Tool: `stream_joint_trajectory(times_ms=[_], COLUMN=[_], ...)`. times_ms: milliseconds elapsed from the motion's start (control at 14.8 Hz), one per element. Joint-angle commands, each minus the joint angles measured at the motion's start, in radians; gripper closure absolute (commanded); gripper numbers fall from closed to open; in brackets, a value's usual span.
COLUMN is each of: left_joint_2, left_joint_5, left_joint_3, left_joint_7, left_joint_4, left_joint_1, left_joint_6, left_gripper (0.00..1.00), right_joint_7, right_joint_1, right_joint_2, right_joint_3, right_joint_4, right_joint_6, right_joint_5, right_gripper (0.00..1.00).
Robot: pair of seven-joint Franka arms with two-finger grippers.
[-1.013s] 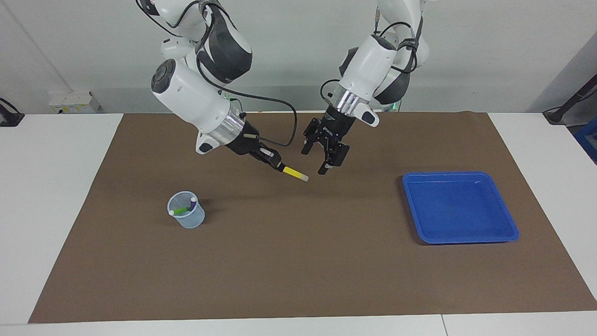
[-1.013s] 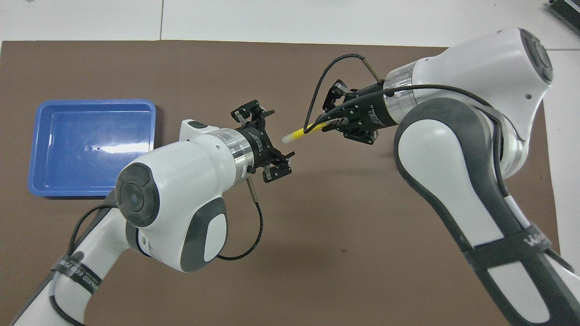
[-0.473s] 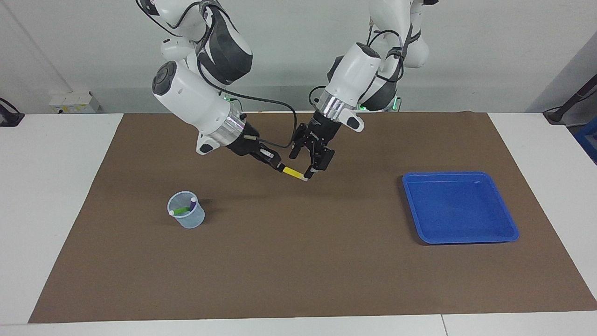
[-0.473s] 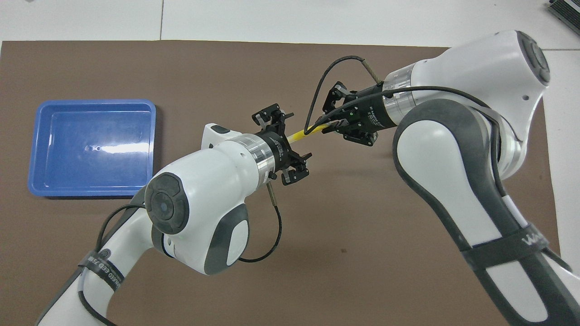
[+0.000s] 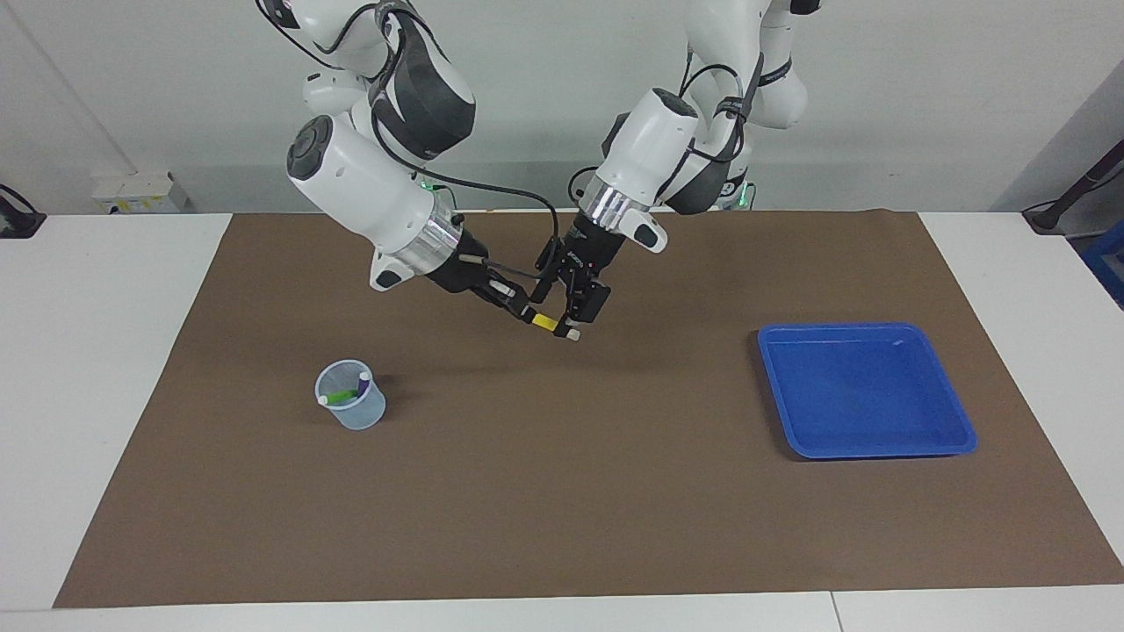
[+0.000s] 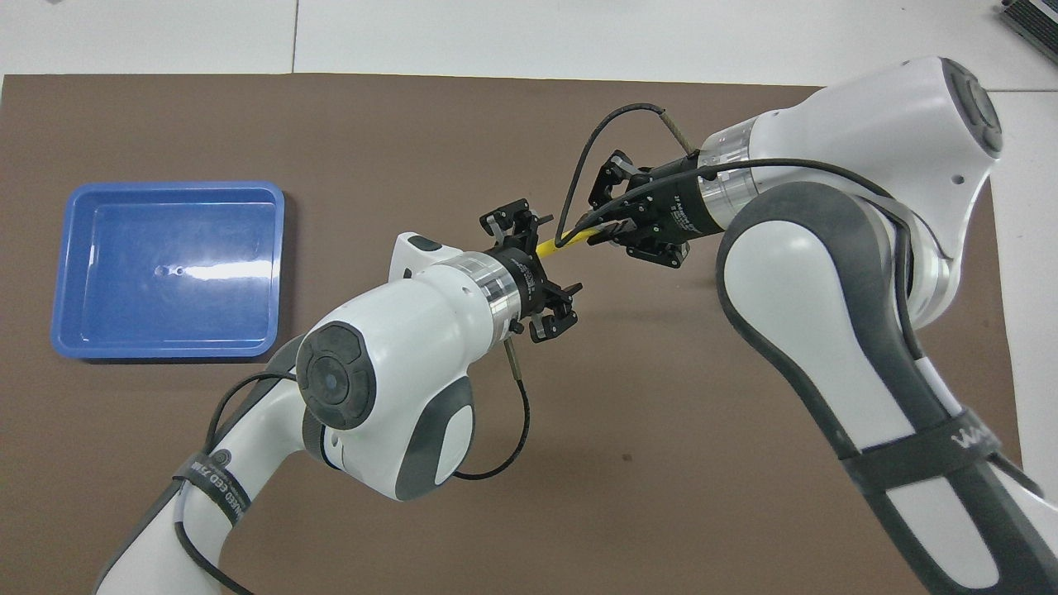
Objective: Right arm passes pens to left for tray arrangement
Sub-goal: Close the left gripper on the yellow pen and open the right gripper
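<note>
Handover in mid-air, yellow pen between both grippers

The right gripper [image 5: 523,313] is clamped on the yellow pen [image 5: 546,323]; the left gripper [image 5: 572,321] straddles its pale end, fingers apart. Left should pinch squarely before right lets go. Tray [image 5: 957,449] waits at four o'clock on the brown-matted worktop [image 5: 562,491]; white wall above.

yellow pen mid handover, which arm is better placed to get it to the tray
Left. The left gripper is already around the yellow pen's free end, and its base is at the blue tray's end. The right gripper holds the other end.
</note>
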Motion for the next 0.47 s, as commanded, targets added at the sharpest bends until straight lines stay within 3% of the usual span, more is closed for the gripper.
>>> stream_joint_trajectory(times_ms=[0,405], left_joint_2=[0.013,0.019], left_joint_5=[-0.006,-0.006], left_joint_3=[0.015,0.015], left_joint_7=[0.003,0.005], left_joint_4=[0.014,0.017], left_joint_1=[-0.015,-0.012], left_joint_6=[0.013,0.013], left_gripper=[0.31,0.68], right_joint_7=[0.007,0.002], right_joint_1=[-0.005,-0.005], right_joint_2=[-0.024,-0.024], right_joint_3=[0.004,0.004], right_joint_4=[-0.034,-0.034], right_joint_6=[0.017,0.017], right_joint_5=[0.025,0.023], right_gripper=[0.99,0.99])
